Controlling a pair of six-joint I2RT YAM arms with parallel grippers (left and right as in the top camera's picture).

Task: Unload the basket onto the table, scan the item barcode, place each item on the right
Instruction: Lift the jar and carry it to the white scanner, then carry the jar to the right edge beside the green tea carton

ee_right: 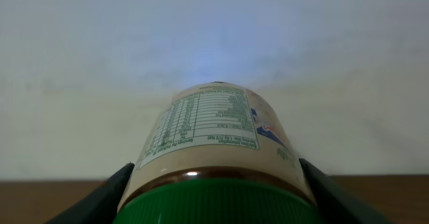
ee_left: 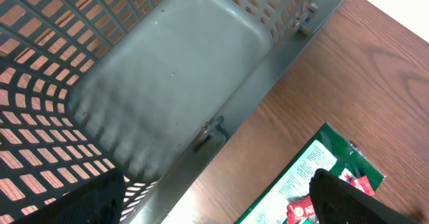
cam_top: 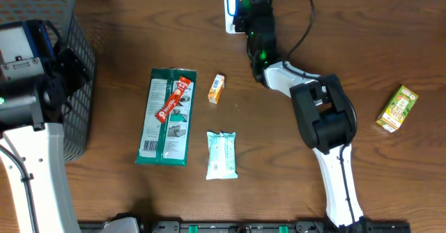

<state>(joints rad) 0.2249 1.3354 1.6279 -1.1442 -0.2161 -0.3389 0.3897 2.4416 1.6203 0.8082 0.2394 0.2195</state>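
Right fingers [ee_right: 107,198] clamped on green-lidded jar [ee_right: 213,133] held between them, at far edge of surface [cam_top: 279,191], left fingers [ee_left: 94,200] spread open.

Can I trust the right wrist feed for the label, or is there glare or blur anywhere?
Right wrist: the jar label is fairly sharp, its green lid soft with a small glare spot, a bluish glow behind. Left wrist: basket floor smeared at lower left. Overhead: evenly lit, sharp.

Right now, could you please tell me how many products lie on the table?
5: green packet, red bar on it, orange box beside, pale pack below, carton far right; basket may hide more.
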